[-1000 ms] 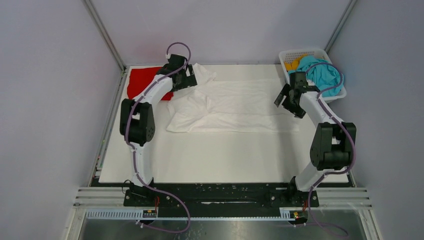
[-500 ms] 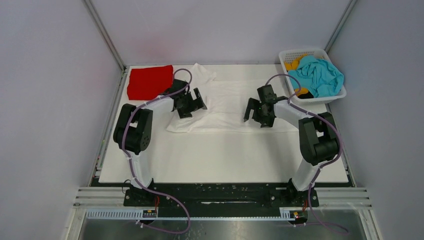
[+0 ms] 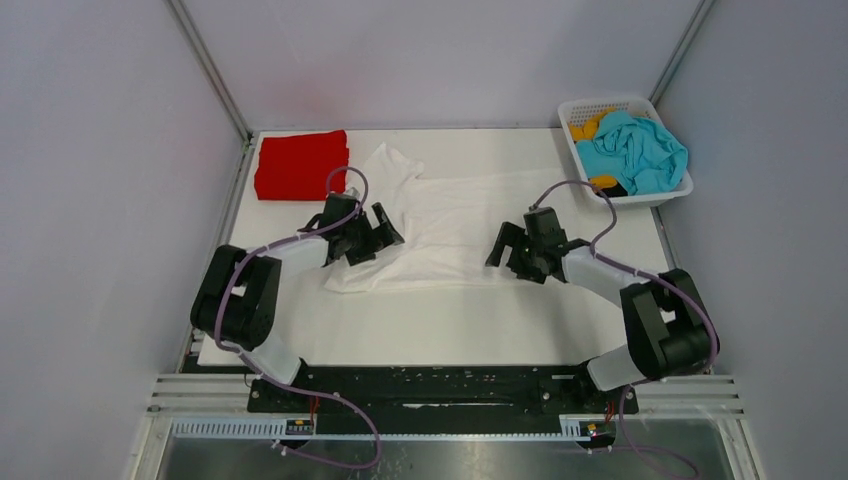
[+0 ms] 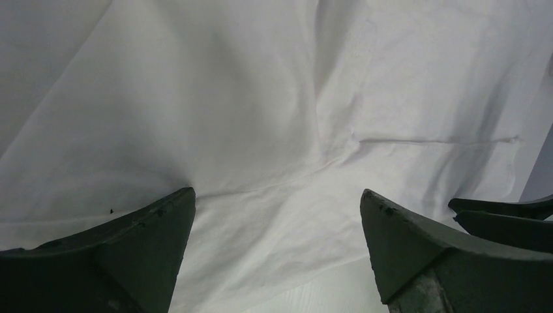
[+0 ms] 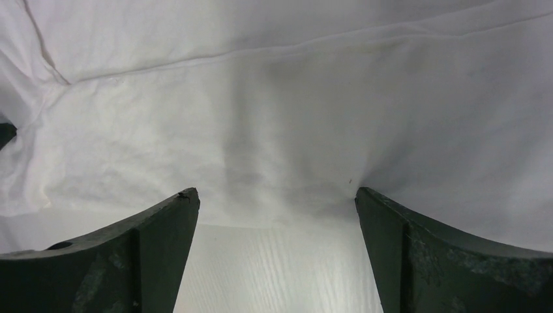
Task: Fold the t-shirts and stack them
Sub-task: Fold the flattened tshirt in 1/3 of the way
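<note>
No lettering, label, brand or number was legible in any view; the white t-shirt (image 3: 450,212), the red t-shirt (image 3: 300,165) at the table's (image 3: 450,322) far left corner and the basket (image 3: 602,103) showed plain surfaces.

Bright, even light — soft shadows; wrist views sharp, dark jaws slightly blurred.
</note>
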`<state>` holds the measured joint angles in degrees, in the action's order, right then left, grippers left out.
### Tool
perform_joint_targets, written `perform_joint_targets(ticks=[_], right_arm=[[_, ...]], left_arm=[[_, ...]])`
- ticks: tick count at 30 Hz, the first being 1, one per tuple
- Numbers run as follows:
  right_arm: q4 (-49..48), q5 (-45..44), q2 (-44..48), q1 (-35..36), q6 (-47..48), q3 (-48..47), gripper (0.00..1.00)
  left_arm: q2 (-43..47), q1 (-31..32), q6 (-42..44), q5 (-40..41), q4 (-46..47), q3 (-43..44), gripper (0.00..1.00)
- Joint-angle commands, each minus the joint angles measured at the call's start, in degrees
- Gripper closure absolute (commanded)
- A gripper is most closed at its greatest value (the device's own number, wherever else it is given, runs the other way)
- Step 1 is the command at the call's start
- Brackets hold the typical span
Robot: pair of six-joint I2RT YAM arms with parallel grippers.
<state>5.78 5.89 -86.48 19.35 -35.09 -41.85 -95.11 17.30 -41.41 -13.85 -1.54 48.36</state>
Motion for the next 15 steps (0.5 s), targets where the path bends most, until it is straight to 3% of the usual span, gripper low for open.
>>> perform_joint_targets(ticks=[1, 8, 15], right_arm=[[8.69, 1.17, 4.14, 6.28, -4.95, 8.59, 0.01], [15.92, -1.5, 18.88, 16.82, -13.89, 18.8, 0.01], [21.59, -1.2, 27.41, 23.17, -18.19, 23.58, 0.01]], left_arm=[[3.8, 0.18, -1.59, 3.18, -8.58, -9.07, 0.01], [13.57, 0.19, -2.75, 4.88, -10.87, -16.13, 0.01], [24.33, 0.3, -5.15, 6.2, -16.41, -23.51, 0.01]])
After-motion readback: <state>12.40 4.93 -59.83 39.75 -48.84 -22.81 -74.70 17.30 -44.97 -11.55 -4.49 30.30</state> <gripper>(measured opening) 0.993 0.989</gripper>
